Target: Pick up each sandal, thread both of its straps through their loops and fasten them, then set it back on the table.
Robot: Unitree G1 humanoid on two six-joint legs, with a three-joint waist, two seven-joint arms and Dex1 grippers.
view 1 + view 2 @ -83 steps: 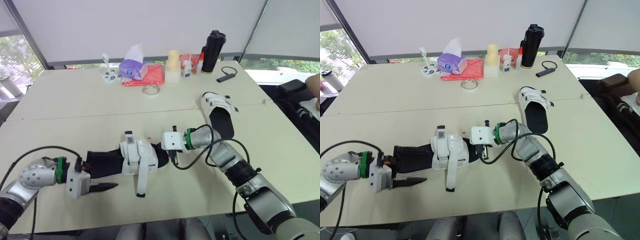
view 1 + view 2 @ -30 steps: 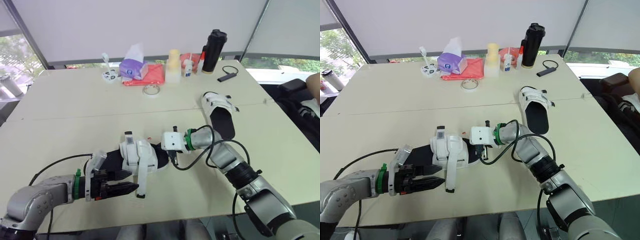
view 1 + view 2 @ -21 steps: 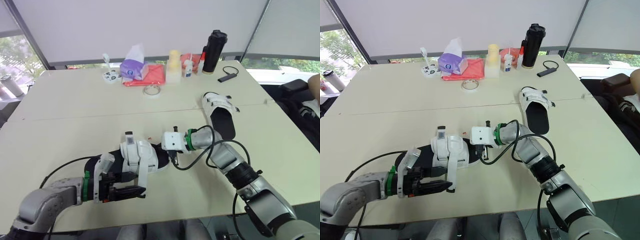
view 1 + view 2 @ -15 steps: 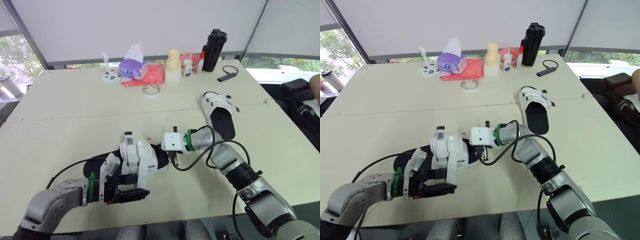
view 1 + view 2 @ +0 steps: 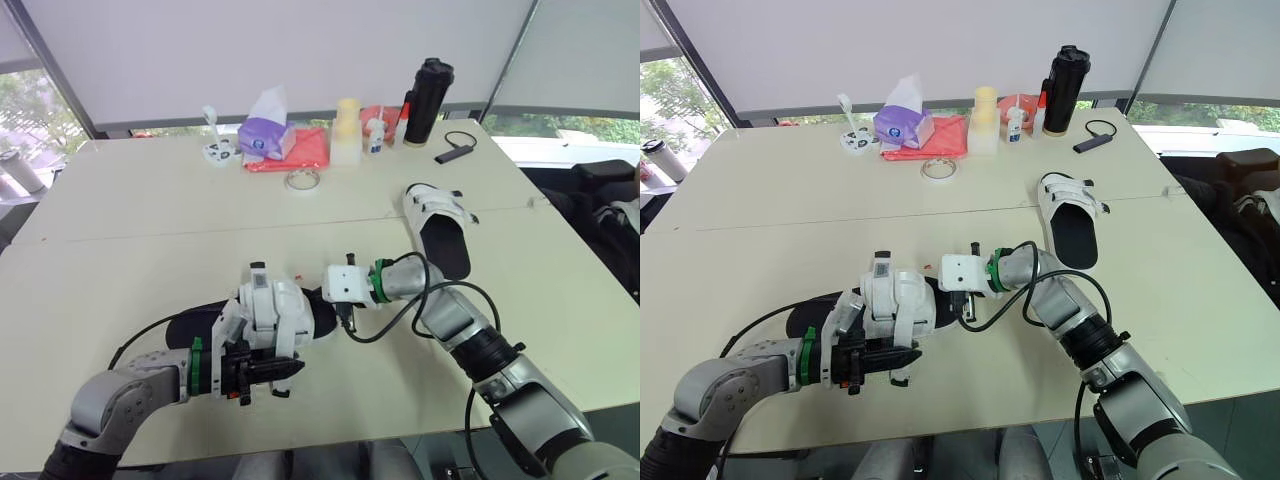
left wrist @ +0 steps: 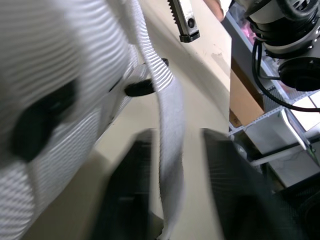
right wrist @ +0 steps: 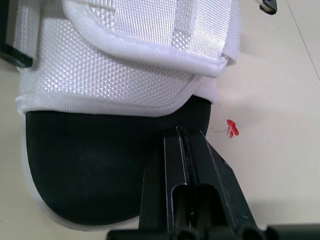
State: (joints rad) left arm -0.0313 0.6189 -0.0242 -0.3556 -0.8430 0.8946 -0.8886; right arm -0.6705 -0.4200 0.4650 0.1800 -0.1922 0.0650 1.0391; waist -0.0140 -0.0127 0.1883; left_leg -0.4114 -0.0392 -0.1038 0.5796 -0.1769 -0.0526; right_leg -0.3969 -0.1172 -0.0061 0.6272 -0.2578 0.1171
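The near sandal [image 5: 272, 308], black sole with white straps, lies on the table at the centre front. One loose white strap [image 6: 167, 100] hangs off its front side. My left gripper [image 5: 288, 370] has come in on this strap, its blurred fingers [image 6: 132, 170] pressed close on either side of it. My right gripper [image 7: 182, 134] is shut, its tip resting on the black sole at the sandal's open end. A second sandal [image 5: 437, 225] lies further right, its straps across it.
Along the back of the table [image 5: 120, 200] stand a purple tissue box [image 5: 265, 135], a red cloth [image 5: 305, 150], a pale bottle [image 5: 345, 130], a black flask [image 5: 427, 100] and a tape roll [image 5: 302, 180]. A black device with a cable [image 5: 452, 152] lies at the back right.
My left arm has swung right from the table's front left to the hanging strap, and its wide-open fingers have closed in around it. The right arm and both sandals have stayed put.
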